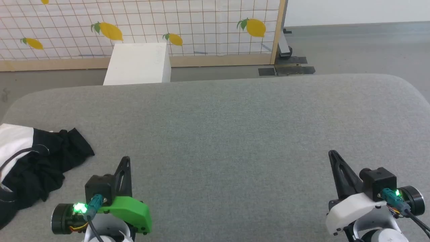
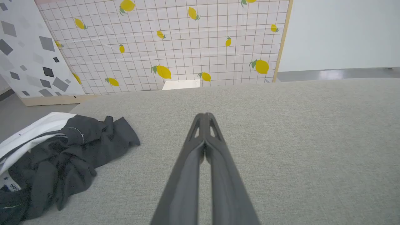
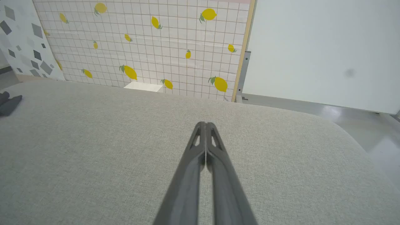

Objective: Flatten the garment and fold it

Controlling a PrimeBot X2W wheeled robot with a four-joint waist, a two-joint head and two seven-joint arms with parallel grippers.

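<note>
We list one shirt [image 1: 37, 161], crumpled at the left edge of the counter [image 1: 235, 134], lying left of our nearer left pincer [image 1: 126, 158]; it and the right pincer [image 1: 332, 153] are pinched closed, empty.

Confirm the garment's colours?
Mostly black with a white section; the garment shows best in the left wrist view.

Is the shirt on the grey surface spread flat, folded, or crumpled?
Crumpled. The garment lies bunched in a heap at the left edge of the grey surface, black fabric wrinkled over white.
</note>
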